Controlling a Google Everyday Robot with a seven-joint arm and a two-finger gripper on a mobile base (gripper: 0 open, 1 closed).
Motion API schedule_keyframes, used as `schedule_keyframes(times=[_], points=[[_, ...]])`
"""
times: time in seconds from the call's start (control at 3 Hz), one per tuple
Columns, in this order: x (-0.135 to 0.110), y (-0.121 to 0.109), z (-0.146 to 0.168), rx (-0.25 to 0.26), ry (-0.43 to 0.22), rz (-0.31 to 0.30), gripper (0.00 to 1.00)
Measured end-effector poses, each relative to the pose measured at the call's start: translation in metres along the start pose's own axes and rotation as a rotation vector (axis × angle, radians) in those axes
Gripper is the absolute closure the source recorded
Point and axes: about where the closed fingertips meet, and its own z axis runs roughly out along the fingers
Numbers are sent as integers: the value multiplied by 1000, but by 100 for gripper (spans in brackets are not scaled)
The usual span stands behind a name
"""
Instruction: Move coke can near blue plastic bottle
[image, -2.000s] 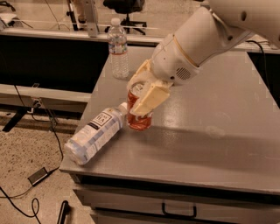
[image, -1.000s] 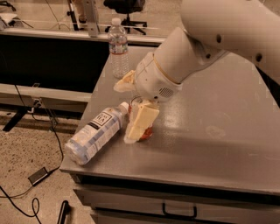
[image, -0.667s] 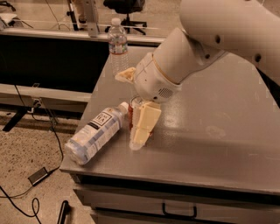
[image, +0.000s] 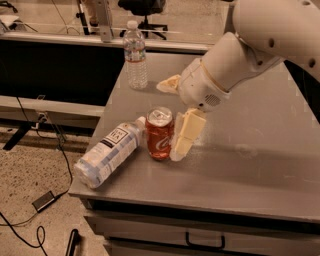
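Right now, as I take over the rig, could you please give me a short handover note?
Gripper: jaws open, low over the table, one finger close beside the coke can.
Coke can: upright, next to the blue plastic bottle, which lies on its side by the table edge.
Done: the can stands near the bottle.
Left: probably only lifting the gripper away without knocking the can.

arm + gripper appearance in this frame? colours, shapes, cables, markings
Arm: glossy white, fat rounded shell segments, with a thin tan seam ring at the wrist and a small dotted vent patch. Gripper, beside the coke can: two pale cream, blocky, flat jaws. No cables, logos or text visible.
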Motion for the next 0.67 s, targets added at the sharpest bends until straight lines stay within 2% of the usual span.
schedule_keyframes(times=[0.33,0.67], points=[[35,-11,-13,-19,-10,70,0],[40,-12,-14,-22,-11,78,0]])
